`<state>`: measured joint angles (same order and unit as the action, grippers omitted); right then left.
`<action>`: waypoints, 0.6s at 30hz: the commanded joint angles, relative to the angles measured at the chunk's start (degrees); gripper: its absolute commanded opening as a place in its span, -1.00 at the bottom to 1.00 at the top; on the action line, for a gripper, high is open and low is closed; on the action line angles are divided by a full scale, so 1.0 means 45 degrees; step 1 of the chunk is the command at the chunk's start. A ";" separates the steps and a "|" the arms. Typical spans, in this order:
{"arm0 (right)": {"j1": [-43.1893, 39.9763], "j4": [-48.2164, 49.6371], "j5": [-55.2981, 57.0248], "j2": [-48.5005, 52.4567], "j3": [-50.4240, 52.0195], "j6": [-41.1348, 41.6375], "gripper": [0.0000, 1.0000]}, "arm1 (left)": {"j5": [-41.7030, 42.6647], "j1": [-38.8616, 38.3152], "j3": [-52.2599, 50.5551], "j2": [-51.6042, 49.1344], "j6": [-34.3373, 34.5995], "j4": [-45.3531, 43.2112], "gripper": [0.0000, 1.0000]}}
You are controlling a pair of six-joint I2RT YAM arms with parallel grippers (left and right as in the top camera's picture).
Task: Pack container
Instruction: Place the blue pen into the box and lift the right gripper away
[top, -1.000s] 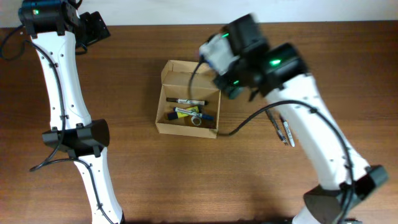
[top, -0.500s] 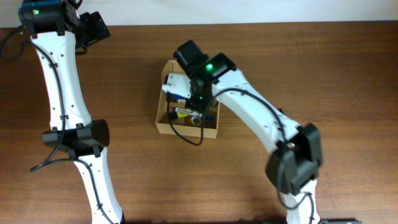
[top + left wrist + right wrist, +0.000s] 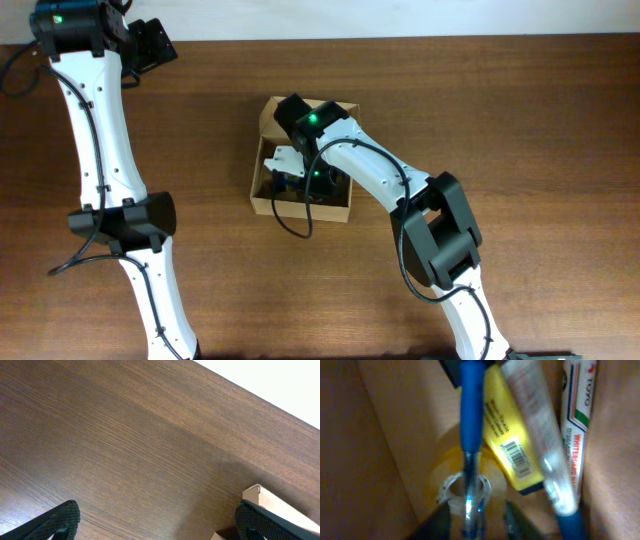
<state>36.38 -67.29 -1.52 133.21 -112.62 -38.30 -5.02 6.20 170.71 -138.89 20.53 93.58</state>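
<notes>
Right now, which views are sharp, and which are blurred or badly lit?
Overhead: sharp, evenly lit, though the right arm covers much of the container. Left wrist: crisp grain on the table, backdrop blown out white. Right wrist: dim, soft close-up; the blue pen and marker are smeared.

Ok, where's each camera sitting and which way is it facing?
Overhead: above the table, looking straight down; left arm and right arm show, right gripper in the container.
Left wrist: on its arm, facing the table; open fingertips show, container corner at right.
Right wrist: inside the container, facing pens and tape; fingers at bottom.
Shared: all see the container.
</notes>
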 commanded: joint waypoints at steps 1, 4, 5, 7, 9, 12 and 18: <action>0.0083 -0.0058 0.0355 -0.1093 -0.0384 0.1273 -0.14 | -0.0185 0.0053 0.0189 -0.0024 -0.0112 -0.0015 1.00; 0.0078 -0.0194 0.0505 -0.2142 -0.0612 0.1889 -0.07 | -0.0185 0.0053 0.0189 -0.0024 -0.0112 -0.0015 1.00; 0.0063 -0.0228 0.0534 -0.2540 -0.0675 0.1996 -0.04 | -0.0185 0.0053 0.0189 -0.0024 -0.0117 -0.0015 1.00; -0.0034 -0.0243 0.0544 -0.3585 -0.0719 0.2220 -0.04 | -0.0185 0.0053 0.0189 -0.0024 -0.0117 -0.0015 1.00; -0.0282 -0.0287 0.0549 -0.4707 -0.0714 0.2297 -0.02 | -0.0185 0.0053 0.0189 -0.0024 -0.0117 -0.0015 1.00; -0.1015 -0.0316 0.0588 -0.6353 -0.0714 0.2540 -0.02 | -0.0185 0.0053 0.0189 -0.0024 -0.0117 -0.0015 1.00; -0.4061 -0.0121 0.0563 -0.8952 -0.0457 0.3813 -0.05 | -0.0185 0.0053 0.0189 -0.0024 -0.0117 -0.0015 1.00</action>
<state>24.71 -67.92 0.21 96.18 -115.33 -25.76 -5.02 6.20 170.71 -138.89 20.53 93.58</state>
